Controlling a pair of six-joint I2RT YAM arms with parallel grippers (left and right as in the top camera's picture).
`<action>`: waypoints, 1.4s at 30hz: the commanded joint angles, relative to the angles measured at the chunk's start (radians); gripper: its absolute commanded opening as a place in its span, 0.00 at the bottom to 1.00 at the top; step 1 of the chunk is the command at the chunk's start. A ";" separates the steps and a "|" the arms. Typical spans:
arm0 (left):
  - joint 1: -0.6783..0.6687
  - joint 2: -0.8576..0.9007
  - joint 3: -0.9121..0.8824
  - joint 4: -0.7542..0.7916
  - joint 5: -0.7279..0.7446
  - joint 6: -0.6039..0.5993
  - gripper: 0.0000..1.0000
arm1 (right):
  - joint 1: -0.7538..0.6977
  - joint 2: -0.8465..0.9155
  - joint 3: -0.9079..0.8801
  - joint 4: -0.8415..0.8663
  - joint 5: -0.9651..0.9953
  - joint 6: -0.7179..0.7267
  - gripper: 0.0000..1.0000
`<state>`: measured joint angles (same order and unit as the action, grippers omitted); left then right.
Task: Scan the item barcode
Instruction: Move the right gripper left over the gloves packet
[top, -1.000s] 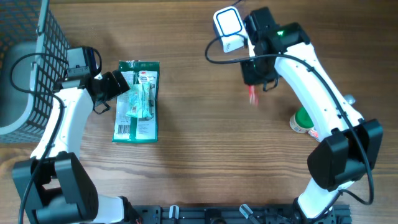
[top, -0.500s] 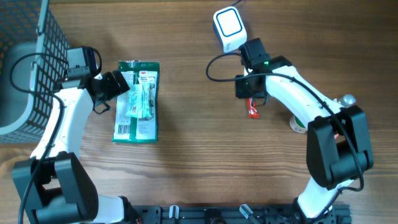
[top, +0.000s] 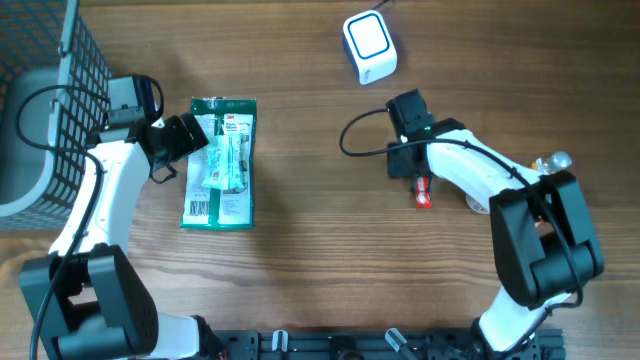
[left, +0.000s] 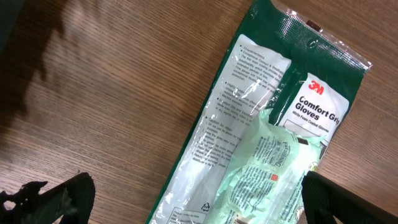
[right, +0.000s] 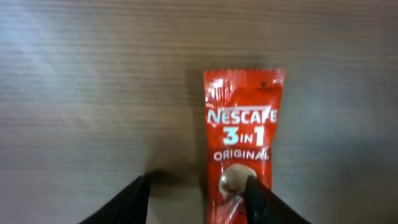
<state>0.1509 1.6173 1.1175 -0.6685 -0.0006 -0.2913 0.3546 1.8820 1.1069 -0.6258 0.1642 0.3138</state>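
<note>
Sachet (right: 244, 143) is being seen just let go above tabletop (right: 93, 93), long axis pointing straight out from right pincer (right: 198, 182); both that and left pincer (left: 198, 180) are being held open, gripping nothing.

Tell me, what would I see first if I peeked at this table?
The bright red coffee sachet pops out most, just let go above the wooden table right of the middle, under the right gripper. Next comes the big green packet of gloves on the left. A white scanner sits at the far edge.
</note>
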 joint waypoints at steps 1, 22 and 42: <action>0.004 -0.015 0.009 0.003 0.008 -0.005 1.00 | -0.002 0.055 -0.060 -0.129 0.042 -0.008 0.50; 0.004 -0.015 0.009 0.003 0.008 -0.005 1.00 | 0.241 -0.045 0.163 0.107 -0.525 0.114 1.00; 0.004 -0.015 0.009 -0.013 0.177 -0.013 1.00 | 0.333 0.194 0.129 0.301 -0.404 0.213 1.00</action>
<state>0.1509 1.6173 1.1175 -0.6514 0.0303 -0.2928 0.6800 2.0102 1.2575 -0.3275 -0.2611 0.5232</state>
